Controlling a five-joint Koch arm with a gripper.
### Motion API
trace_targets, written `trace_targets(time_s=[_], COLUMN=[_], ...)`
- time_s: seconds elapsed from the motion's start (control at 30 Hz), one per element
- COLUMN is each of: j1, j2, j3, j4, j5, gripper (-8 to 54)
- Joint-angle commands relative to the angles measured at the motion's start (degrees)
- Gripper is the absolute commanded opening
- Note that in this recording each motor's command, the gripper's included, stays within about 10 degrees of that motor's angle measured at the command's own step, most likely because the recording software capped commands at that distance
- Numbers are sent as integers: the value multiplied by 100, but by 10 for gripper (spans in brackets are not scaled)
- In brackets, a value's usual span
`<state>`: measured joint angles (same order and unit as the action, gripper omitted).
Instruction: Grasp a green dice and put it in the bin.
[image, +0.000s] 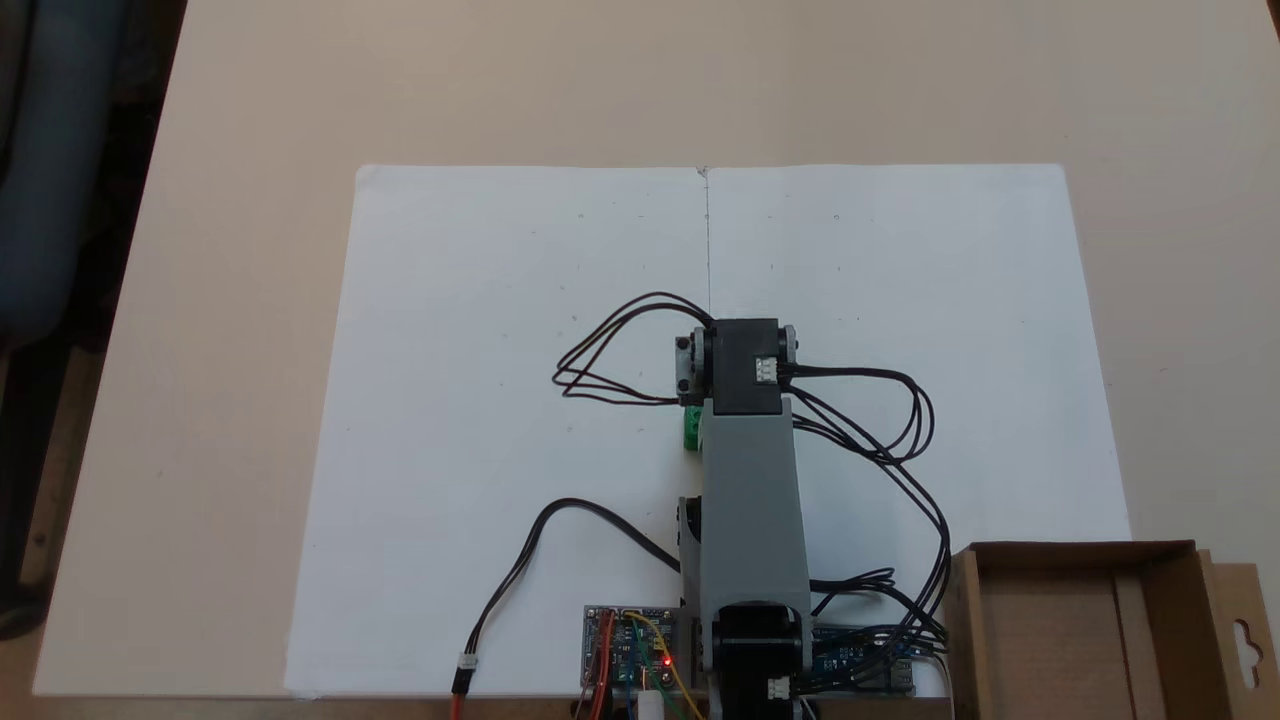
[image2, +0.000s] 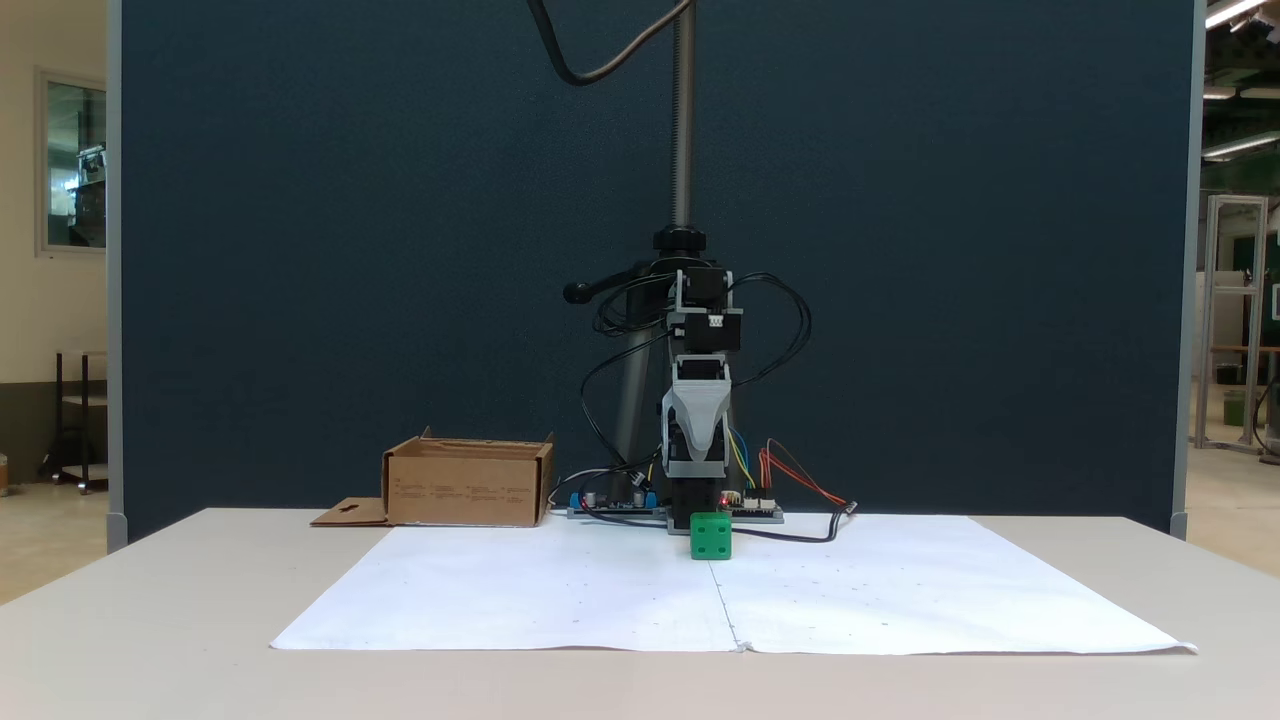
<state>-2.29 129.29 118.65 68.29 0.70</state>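
The green dice (image2: 711, 536) is a small bright green cube with dark pip dimples on its front face, sitting on the white paper sheet (image2: 560, 590) just in front of the arm's base. In a fixed view from above, a sliver of the dice (image: 692, 428) peeks out beside the grey plastic arm (image: 750, 500). The bin (image: 1080, 620) is a shallow brown cardboard box with a hang-hole flap, well apart from the dice. Whether the gripper (image2: 696, 425) is released or clenched, I cannot tell
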Motion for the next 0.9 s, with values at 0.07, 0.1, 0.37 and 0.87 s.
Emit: trace_targets(time_s=[0.07,0.1,0.37,0.87], j1=[-149,-193,-396,-404], j2=[-26,-79,-396,-633], j3=[18,35,237,879], j4=[475,457,-35,-1134], j5=[404,413,439,431], gripper=[536,536,536,535])
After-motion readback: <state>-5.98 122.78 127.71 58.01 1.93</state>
